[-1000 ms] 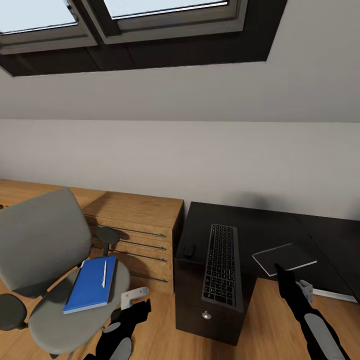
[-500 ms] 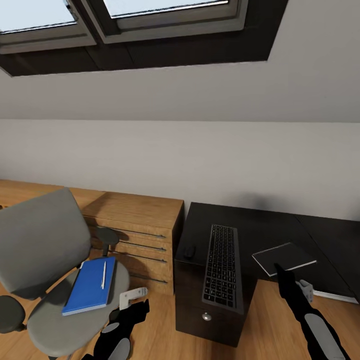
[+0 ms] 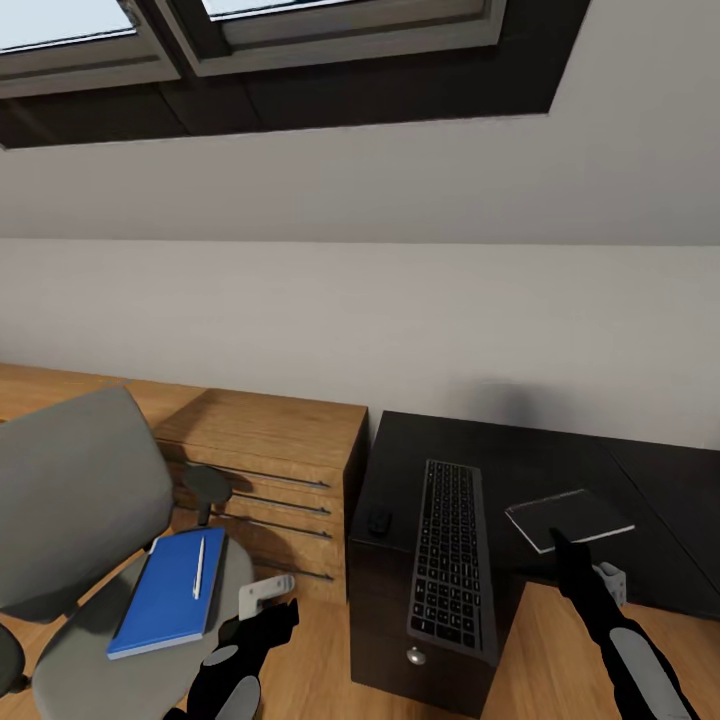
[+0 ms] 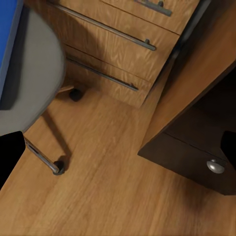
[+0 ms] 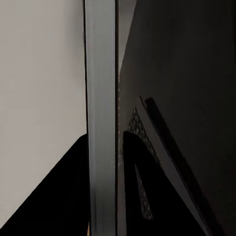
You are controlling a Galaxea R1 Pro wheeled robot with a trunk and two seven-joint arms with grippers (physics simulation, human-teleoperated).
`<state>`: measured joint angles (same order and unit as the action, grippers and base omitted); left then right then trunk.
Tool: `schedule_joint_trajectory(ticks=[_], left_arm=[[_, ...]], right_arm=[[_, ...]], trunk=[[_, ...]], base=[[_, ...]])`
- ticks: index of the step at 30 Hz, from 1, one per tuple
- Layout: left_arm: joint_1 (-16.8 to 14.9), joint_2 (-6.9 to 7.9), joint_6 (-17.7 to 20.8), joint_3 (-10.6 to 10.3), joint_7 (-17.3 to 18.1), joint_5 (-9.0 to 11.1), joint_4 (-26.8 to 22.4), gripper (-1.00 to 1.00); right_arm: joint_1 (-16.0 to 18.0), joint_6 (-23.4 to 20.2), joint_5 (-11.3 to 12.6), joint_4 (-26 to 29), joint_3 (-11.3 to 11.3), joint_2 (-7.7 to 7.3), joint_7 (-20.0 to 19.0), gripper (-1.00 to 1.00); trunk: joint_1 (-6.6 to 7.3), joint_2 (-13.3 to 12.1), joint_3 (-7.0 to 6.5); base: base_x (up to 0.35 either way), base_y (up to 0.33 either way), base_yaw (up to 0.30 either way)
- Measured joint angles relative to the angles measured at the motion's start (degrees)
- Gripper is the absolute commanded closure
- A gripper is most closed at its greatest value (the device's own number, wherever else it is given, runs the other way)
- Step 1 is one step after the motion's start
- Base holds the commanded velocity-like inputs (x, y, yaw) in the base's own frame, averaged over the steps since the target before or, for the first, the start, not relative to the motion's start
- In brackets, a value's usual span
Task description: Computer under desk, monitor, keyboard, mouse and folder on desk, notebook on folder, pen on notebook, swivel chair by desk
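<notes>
Right fingers (image 5: 105,191) seemingly pinching thin grey notebook (image 3: 568,518) edge; left fingers unclear

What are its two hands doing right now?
Left gripper: open, holding nothing.
Right gripper: closed on the edge of the notebook, by the look of it.

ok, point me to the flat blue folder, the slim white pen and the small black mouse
flat blue folder (image 3: 155,598), head view, middle of its cover
slim white pen (image 3: 198,566), head view, mid-shaft
small black mouse (image 3: 379,521), head view, its top
</notes>
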<state>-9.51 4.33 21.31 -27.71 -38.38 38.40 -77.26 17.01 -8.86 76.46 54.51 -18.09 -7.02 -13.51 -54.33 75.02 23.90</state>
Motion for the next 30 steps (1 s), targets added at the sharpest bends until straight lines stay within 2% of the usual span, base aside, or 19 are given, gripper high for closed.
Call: schedule_joint_trajectory(ticks=[1,5,11,30], left_arm=[[0.0,-0.03,0.0,0.1,0.0,0.0,-0.2,-1.00],[0.0,-0.07,0.0,0.1,0.0,0.0,-1.3,-1.00],[0.0,-0.16,0.0,0.1,-0.1,0.1,-2.2,-1.00],[0.0,-0.17,0.0,0.2,-0.1,0.2,-2.3,-1.00]], right_arm=[[0.0,0.0,6.0,0.0,0.0,-0.05,1.0,1.00],[0.0,0.0,7.6,0.0,0.0,-0.09,1.8,1.00],[0.0,0.0,8.2,0.0,0.0,-0.11,2.2,1.00],[0.0,0.0,8.2,-0.1,0.0,-0.11,2.3,1.00]], trunk=[[0.00,0.0,0.00],[0.00,0.0,0.00],[0.00,0.0,0.00],[-4.17,7.6,3.41]], base=[[0.007,0.000,0.000],[0.004,0.000,0.000],[0.000,0.000,0.000],[0.000,0.000,0.000]])
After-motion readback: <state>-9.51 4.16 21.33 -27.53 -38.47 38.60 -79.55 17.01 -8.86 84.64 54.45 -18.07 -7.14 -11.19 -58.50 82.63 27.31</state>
